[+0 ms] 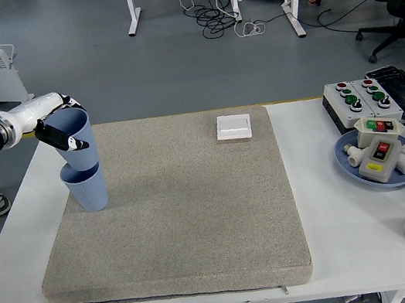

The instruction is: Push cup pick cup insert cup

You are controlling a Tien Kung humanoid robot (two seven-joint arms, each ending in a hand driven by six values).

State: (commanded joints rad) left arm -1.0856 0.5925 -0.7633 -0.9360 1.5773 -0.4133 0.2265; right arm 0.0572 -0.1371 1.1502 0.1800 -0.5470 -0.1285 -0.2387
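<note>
Grey matting (190, 216) covers most of the white table (338, 206), and near its 10 o'clock corner a blue cup (86, 187) stands upright with a second blue cup (75, 140) lowered partway into its mouth. From the 9 o'clock edge the left hand (56, 124) reaches in level on its white forearm, fingers wrapped around the upper cup's rim and wall. Well apart, toward 12 o'clock, a white switch plate (233, 126) lies flat on the mat.

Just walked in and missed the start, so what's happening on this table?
The left robot hand grips a blue cup and holds it with its base entering a second blue cup standing on the grey mat. It is only partly nested. The right arm is out of view.
</note>
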